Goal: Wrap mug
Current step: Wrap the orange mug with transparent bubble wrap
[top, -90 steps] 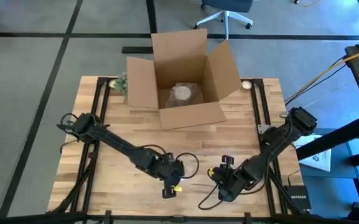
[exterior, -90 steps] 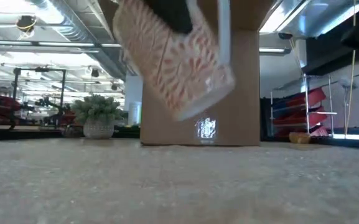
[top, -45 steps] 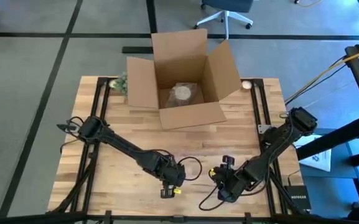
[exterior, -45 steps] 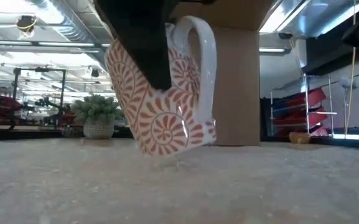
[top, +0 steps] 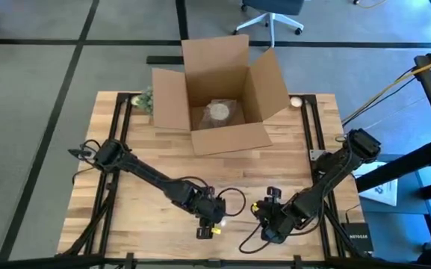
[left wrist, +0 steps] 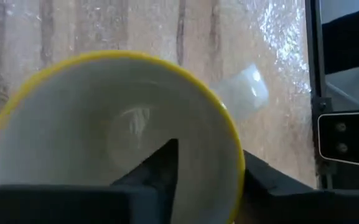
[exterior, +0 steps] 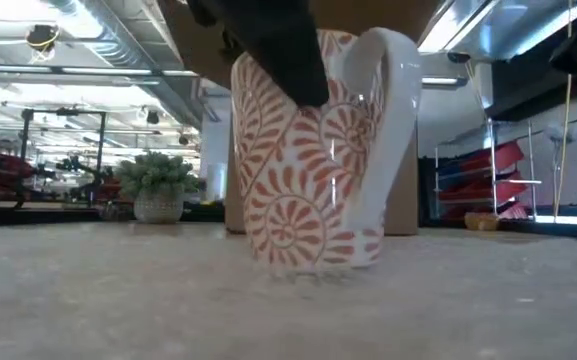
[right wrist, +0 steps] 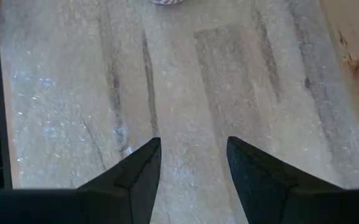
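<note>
My left gripper [top: 209,223] is near the front edge of the table [top: 148,157], a little left of centre, and it pinches the mug [exterior: 318,155] by the rim: in the left wrist view one finger [left wrist: 157,168] sits inside the cup and the other outside the wall, with the rim clamped between them. From the low view the mug stands upright or close to it, its base at the surface; I cannot tell whether it rests fully on it or hangs just above.

The mug is white with an orange-red pattern of leafy spirals and fern-like sprays all over its wall. Its thick plain white handle [exterior: 388,120] loops out on the side toward the right of the low view. Seen from above through my wrist, the rim is yellow [left wrist: 185,74] and the inside is plain pale white and glossy.

Under the mug lies a sheet of clear bubble wrap [right wrist: 185,93], with the wood grain showing through it.

My right gripper [top: 269,224] waits just right of the left one, near the front edge, its fingers [right wrist: 135,174] spread apart over the wrap and holding nothing.

Behind, at the table's far middle, stands an open box [top: 222,93] with a pale bundle inside. A small potted plant [exterior: 158,185] is at the far left.
</note>
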You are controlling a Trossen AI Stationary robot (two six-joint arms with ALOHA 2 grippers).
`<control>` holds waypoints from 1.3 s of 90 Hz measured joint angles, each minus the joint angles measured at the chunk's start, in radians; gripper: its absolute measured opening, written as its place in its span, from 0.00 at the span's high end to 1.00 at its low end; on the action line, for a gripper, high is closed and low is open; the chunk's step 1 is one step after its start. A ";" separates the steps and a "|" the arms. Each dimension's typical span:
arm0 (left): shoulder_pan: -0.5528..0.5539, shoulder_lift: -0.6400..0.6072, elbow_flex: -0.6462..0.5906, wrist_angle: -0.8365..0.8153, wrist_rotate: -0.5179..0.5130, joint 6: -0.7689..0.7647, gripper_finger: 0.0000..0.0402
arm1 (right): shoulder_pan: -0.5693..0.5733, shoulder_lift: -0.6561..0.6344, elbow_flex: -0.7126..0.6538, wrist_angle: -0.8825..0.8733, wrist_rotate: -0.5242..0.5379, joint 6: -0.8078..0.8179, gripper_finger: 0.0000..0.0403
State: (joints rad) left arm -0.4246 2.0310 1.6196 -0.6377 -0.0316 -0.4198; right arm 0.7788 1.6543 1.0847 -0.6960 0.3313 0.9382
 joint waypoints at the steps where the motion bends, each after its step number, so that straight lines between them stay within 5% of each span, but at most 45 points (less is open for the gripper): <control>1: 0.001 -0.001 0.000 0.000 0.003 0.000 0.71 | 0.000 0.000 0.000 0.000 0.000 0.000 0.58; 41: -0.037 -0.131 0.077 -0.179 -0.063 -0.028 0.64 | 0.057 -0.030 0.052 -0.117 -0.095 0.017 0.58; 56: -0.122 -0.190 0.077 -0.402 -0.260 -0.121 0.64 | 0.168 -0.049 -0.018 -0.172 -0.091 0.227 0.58; 69: -0.180 -0.194 0.072 -0.527 -0.324 -0.242 0.64 | 0.263 -0.049 -0.127 -0.117 -0.070 0.501 0.58; 100: -0.259 -0.194 -0.152 -0.349 -0.334 -0.378 0.64 | 0.411 -0.049 -0.325 0.142 0.102 1.048 0.58; 117: -0.270 -0.194 -0.272 -0.174 -0.352 -0.395 0.64 | 0.418 -0.051 -0.397 0.268 0.201 1.161 0.59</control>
State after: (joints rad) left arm -0.6949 1.8374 1.3476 -0.8117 -0.3832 -0.8146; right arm 1.1973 1.6035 0.6877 -0.4283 0.5319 2.0989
